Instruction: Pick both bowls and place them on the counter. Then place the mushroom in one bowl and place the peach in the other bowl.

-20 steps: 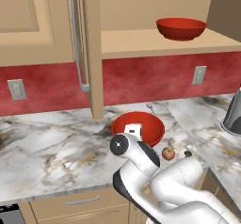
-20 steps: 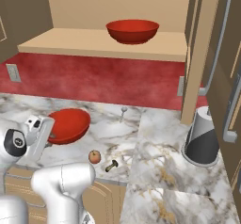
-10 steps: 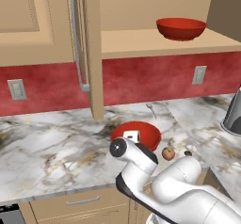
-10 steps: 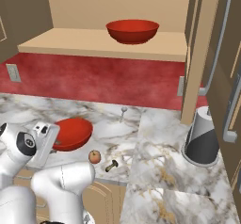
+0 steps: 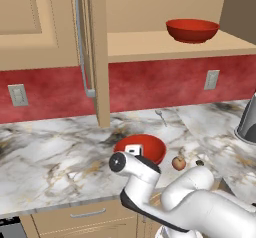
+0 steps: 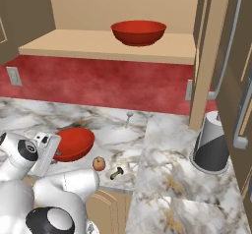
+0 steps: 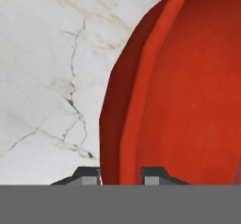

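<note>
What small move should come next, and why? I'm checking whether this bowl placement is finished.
Probably open the gripper and let go. Its fingers straddle the rim of the red bowl, shut on it, and that bowl appears to sit on the marble counter beside the peach. The second bowl waits on the shelf.

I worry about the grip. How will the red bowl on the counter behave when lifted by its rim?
The bowl looks matte, so it may not slip between the end effector fingers. Held by one edge, this wide, shallow shape would probably tilt. It seems rigid.
</note>
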Motion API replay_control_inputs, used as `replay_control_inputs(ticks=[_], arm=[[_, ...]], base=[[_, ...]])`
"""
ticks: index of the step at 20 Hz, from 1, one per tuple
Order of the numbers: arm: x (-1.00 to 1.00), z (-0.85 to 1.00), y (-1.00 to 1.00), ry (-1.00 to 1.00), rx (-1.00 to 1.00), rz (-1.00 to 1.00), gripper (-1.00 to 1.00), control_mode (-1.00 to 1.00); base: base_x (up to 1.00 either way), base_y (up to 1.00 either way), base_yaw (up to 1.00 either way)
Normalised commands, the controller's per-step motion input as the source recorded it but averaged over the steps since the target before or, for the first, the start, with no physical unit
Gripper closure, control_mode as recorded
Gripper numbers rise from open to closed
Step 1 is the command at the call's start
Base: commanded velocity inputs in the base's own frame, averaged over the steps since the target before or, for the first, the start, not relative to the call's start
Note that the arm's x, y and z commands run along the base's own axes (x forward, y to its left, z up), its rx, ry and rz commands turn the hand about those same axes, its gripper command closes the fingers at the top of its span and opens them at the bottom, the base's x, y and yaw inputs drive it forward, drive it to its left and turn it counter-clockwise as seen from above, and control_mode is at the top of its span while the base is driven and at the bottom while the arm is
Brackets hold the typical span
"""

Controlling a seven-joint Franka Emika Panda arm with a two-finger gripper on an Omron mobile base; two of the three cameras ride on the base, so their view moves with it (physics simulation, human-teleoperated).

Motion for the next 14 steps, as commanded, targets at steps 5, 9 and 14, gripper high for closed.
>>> replay_control_inputs(ticks=[5, 9, 14], arm=[[0.12, -0.29, 0.0, 0.01, 0.0, 0.0, 1.0, -1.0], [0.09, -0.14, 0.0, 0.02, 0.03, 0.0, 1.0, -1.0], [-0.01, -0.02, -0.07, 0.0, 0.03, 0.0, -1.0, -1.0]], base=[[0.0, 0.0, 0.0], [0.0, 0.0, 0.0], [0.0, 0.0, 0.0]])
